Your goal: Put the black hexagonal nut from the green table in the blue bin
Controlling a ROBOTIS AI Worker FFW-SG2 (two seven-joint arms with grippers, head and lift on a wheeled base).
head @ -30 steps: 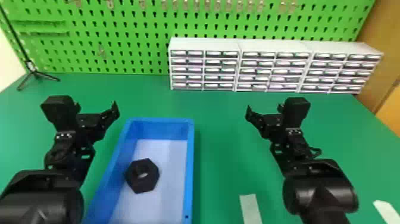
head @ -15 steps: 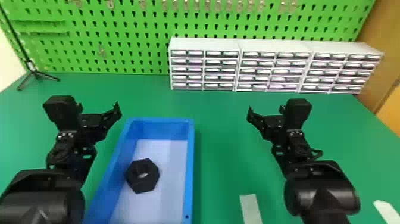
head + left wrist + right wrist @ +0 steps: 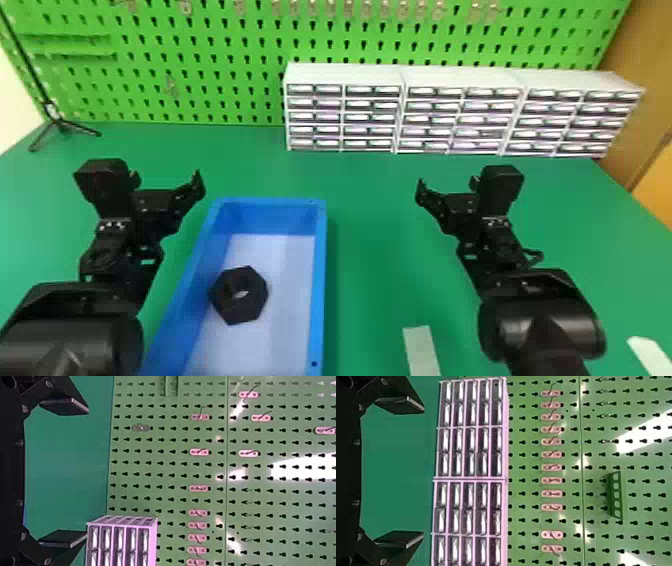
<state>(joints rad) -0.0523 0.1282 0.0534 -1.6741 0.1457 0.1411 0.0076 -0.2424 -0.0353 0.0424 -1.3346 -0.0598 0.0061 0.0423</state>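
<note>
Looks out over a green counter (image 3: 380,225), broad enough to carry all the work, with a green pegboard (image 3: 225,49) standing behind to hold small hanging hooks out of the way. Has pale drawer cabinets (image 3: 340,117) lined up in front of the board, presumably set far back to leave reaching room. Bears a blue bin (image 3: 320,280) on the left part of the counter, seemingly put beside the left arm to shorten the carry, with raised walls to stop parts sliding out. Holds the left end effector (image 3: 87,473) beside the bin, fingers spread apart and gripping nothing, probably to avoid catching the rim. Holds the right end effector (image 3: 423,473) over the right side, well apart from the bin, fingers likewise spread with nothing between them, likely for lack of any job there. Shows the black hexagonal nut (image 3: 252,305) lying flat inside the bin, near the left wall, broad face down and so unlikely to roll. Looks finished as a placement; calls only for drawing back without bumping the bin.
</note>
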